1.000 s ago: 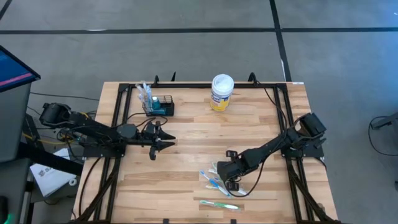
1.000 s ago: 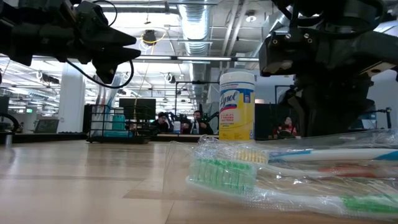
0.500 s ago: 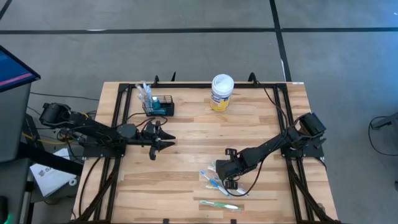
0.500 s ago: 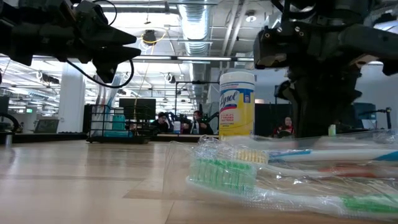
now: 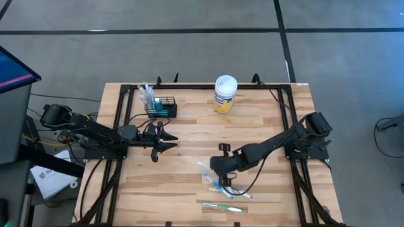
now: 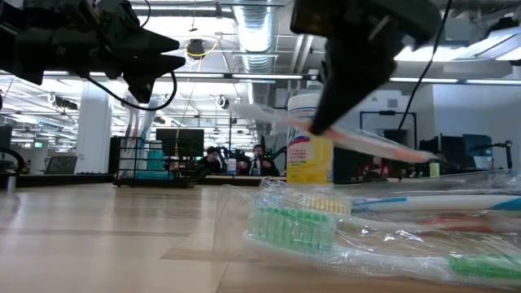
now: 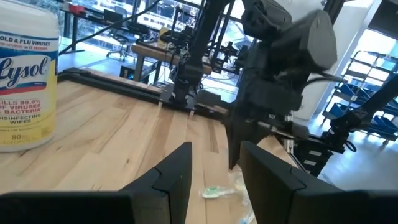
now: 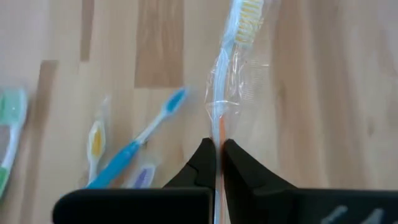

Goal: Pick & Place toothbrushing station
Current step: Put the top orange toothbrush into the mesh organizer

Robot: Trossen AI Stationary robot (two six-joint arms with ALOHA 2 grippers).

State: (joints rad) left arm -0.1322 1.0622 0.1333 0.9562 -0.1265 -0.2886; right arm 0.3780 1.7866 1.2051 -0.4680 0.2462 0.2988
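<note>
The toothbrushing station, a small black wire basket (image 5: pixel 161 106) with a few items standing in it, rests on its base at the table's far left; the low view shows this basket (image 6: pixel 151 163) far back. My right gripper (image 5: pixel 218 170) hangs above the table's middle right, shut on a clear-wrapped toothbrush (image 6: pixel 366 140) with an orange handle. My left gripper (image 5: pixel 173 144) waits left of centre, level and open, with nothing between its fingers (image 7: pixel 180 171). My right gripper pinches the wrapped toothbrush's thin orange handle (image 8: pixel 220 134) between its two fingers, through the clear wrapper. The fingers slant down from the table's right side. The yellow-bristled head (image 8: pixel 247 15) sticks out past the fingertips. The brush is lifted clear, slightly tilted.
More wrapped toothbrushes lie under and near my right gripper: a blue one (image 5: pixel 216 184) and a green one (image 5: pixel 222 207) close to the near edge. A yellow-labelled wipes tub (image 5: pixel 225 93) with a white lid stands at the far middle. Bare wood lies between basket and tub.
My right gripper has risen from the pile of toothbrushes and gone toward the table's left and far side, taking the orange-handled wrapped toothbrush up clear of the table. The other toothbrushes have stayed where they lay.
</note>
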